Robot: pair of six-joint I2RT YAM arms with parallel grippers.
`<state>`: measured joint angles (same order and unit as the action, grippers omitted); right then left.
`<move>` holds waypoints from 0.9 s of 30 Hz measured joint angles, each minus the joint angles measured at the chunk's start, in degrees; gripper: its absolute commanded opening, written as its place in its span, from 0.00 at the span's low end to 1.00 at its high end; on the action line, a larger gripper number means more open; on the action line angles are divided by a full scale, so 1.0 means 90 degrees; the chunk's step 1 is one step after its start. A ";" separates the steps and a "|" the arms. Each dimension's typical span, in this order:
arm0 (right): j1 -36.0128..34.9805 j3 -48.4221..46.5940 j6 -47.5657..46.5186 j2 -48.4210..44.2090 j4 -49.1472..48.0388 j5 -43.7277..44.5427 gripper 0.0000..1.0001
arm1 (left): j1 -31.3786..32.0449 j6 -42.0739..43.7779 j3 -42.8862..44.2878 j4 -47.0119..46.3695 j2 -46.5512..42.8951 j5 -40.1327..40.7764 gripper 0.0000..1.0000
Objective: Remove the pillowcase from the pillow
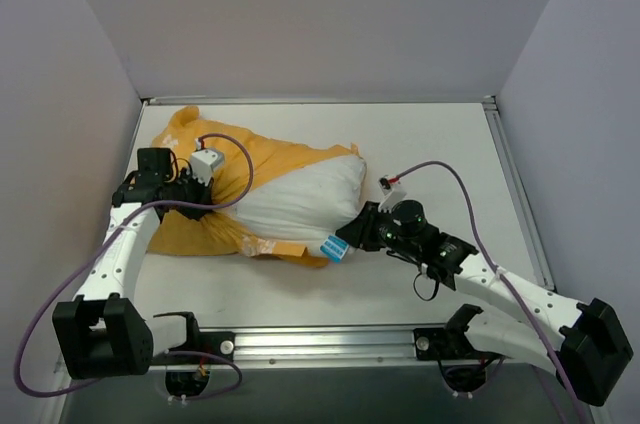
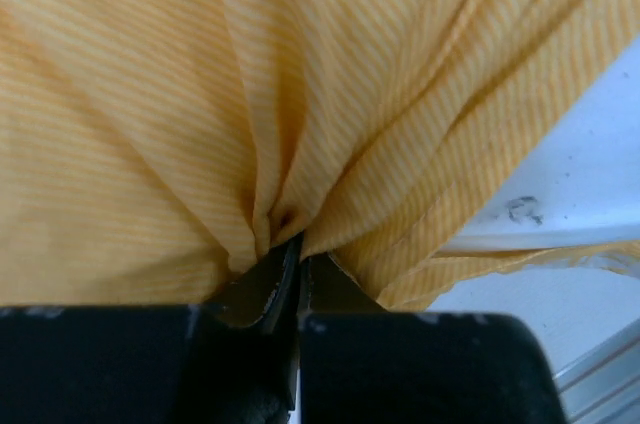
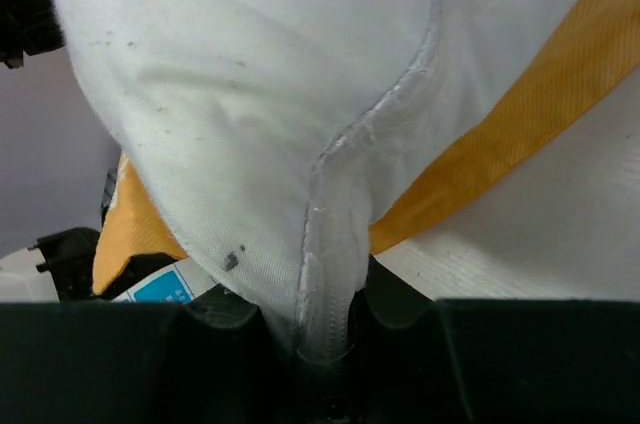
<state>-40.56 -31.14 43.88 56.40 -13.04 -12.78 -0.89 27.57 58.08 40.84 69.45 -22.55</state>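
Observation:
The orange pillowcase (image 1: pixel 270 159) lies bunched over the left part of the white pillow (image 1: pixel 300 206), whose right end is bare. My left gripper (image 1: pixel 203 200) is at the cover's left side, shut on a pinched fold of striped orange pillowcase (image 2: pixel 150 94), with my left gripper (image 2: pixel 298 252) tips pressed together. The right gripper (image 1: pixel 352 234) holds the pillow's near right corner beside the blue tag (image 1: pixel 333 249). In the right wrist view my right gripper (image 3: pixel 325 329) is shut on the seam of the pillow (image 3: pixel 250 94). An orange pillowcase (image 3: pixel 530 114) edge runs behind it, and the blue tag (image 3: pixel 160 286) shows at lower left.
The white table (image 1: pixel 440 144) is walled on three sides by grey panels. A metal rail (image 1: pixel 330 344) runs along the near edge between the arm bases. Purple cables (image 1: pixel 455 184) loop off both wrists.

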 measured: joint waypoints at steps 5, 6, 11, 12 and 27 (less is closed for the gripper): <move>-0.1061 0.0590 0.0318 0.0131 -0.0274 0.0444 0.00 | -0.0287 0.0556 -0.0270 0.0712 -0.0070 -0.0641 0.79; -0.1243 0.0612 0.0364 0.0311 -0.0316 0.0498 0.00 | -0.0267 0.0763 -0.0214 0.1025 -0.0202 -0.0794 0.89; -0.1814 0.0585 0.0420 0.1294 -0.0379 0.0563 0.00 | 0.0017 0.1632 0.1137 0.2458 -0.0486 -0.1501 0.94; -0.1882 0.0602 0.0435 0.1353 -0.0384 0.0568 0.00 | 0.0126 0.1698 0.1545 0.2591 -0.0478 -0.1659 0.94; -0.2110 0.1183 0.0663 0.1219 -0.0947 0.0614 0.00 | 0.4524 0.0381 0.4131 0.1239 0.2878 0.0379 0.79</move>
<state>-59.55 -20.49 49.84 67.37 -21.56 -7.25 39.83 31.00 95.26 51.99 95.35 -19.14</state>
